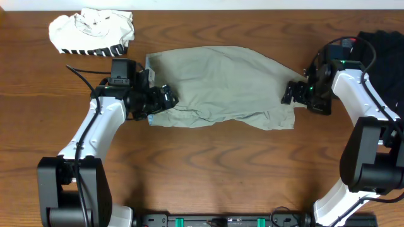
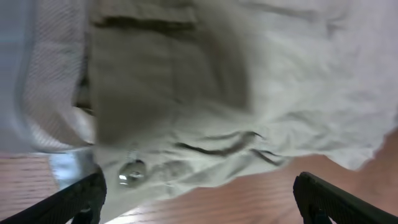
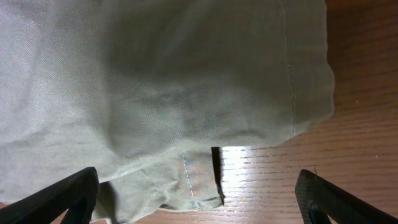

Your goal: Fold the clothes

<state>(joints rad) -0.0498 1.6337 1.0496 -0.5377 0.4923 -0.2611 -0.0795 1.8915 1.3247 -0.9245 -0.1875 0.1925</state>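
Overhead view showed a wooden table (image 1: 208,176) with the khaki-grey shorts (image 1: 221,85) spread rumpled at its middle. A black garment (image 1: 385,47) lay at the right edge, and a white striped garment (image 1: 91,31) was bunched at the far left. The left gripper (image 1: 163,98) sat at the shorts' left edge and the right gripper (image 1: 291,93) at their right edge, both with jaws wide apart and holding nothing. A small button (image 2: 132,171) showed on the cloth.
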